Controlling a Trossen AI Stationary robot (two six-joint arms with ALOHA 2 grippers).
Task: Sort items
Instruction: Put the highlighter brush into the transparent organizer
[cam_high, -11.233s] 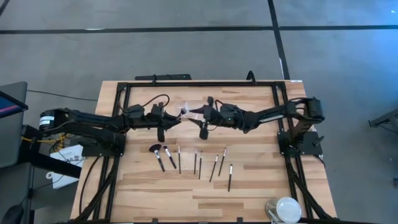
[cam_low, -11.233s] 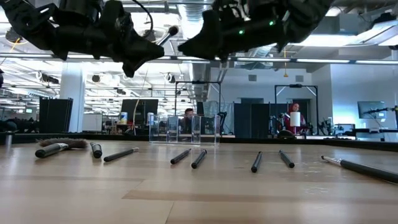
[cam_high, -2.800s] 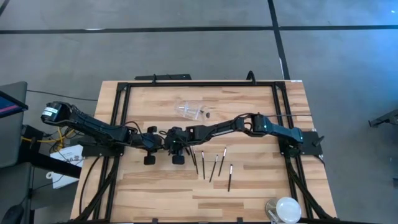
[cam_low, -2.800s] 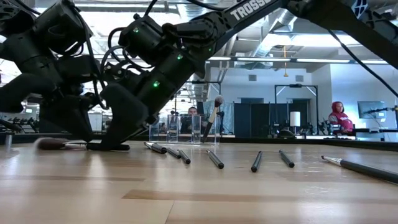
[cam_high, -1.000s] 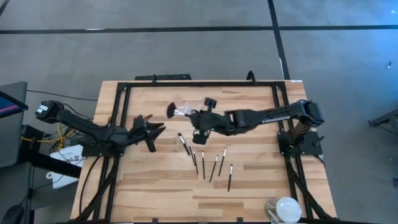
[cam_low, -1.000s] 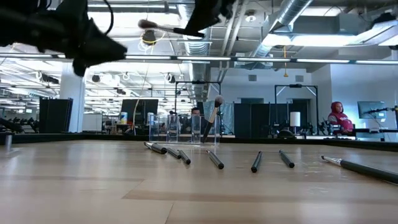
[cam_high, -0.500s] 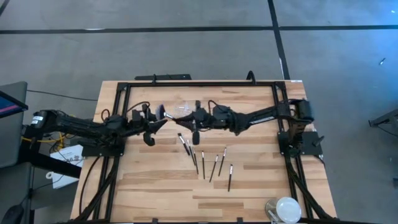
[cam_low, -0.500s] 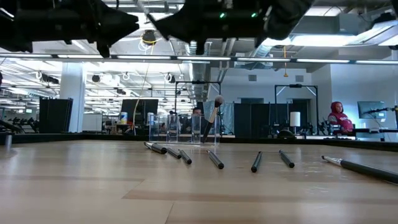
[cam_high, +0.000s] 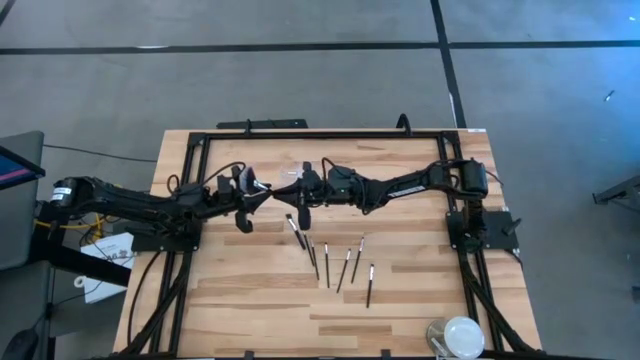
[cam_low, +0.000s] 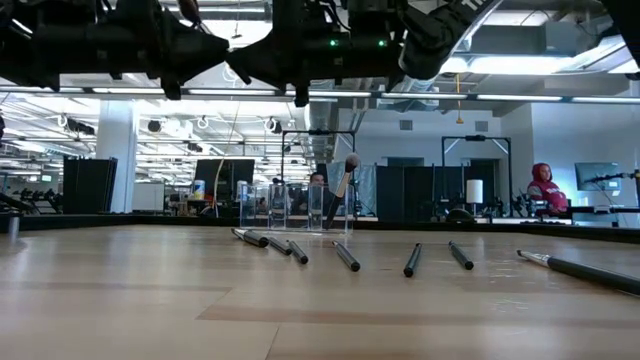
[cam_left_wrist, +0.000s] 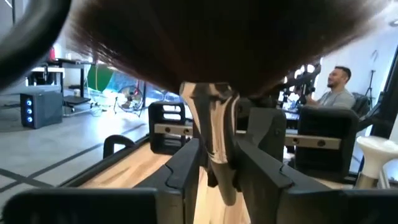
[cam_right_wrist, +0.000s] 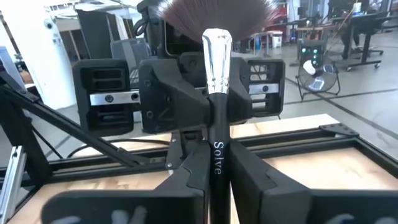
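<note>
1. High view: the left gripper (cam_high: 247, 193) and the right gripper (cam_high: 300, 190) face each other above the far middle of the table (cam_high: 420, 300), with the fluffy brush (cam_high: 262, 186) spanning the gap between them.
2. In the right wrist view, the right gripper (cam_right_wrist: 216, 171) is clamped on the black handle of the fluffy brush (cam_right_wrist: 217, 56), whose silver ferrule and spread bristles point at the left gripper just beyond.
3. In the left wrist view, the left gripper (cam_left_wrist: 216, 163) has its fingers (cam_left_wrist: 185, 168) set close either side of the ferrule of the fluffy brush (cam_left_wrist: 211, 46); whether they actually press on it is hard to make out, as the bristles fill most of that view.
4. On the table, seven slim brushes (cam_high: 327, 262) lie loosely side by side nearer the front edge, well below both grippers.
5. Low view shows a clear holder (cam_low: 295, 208) standing upright behind the slim brushes (cam_low: 345, 256), with one brush (cam_low: 344, 180) leaning in it, head up.
6. A round disc (cam_high: 462, 332) sits at the table's near right corner.
</note>
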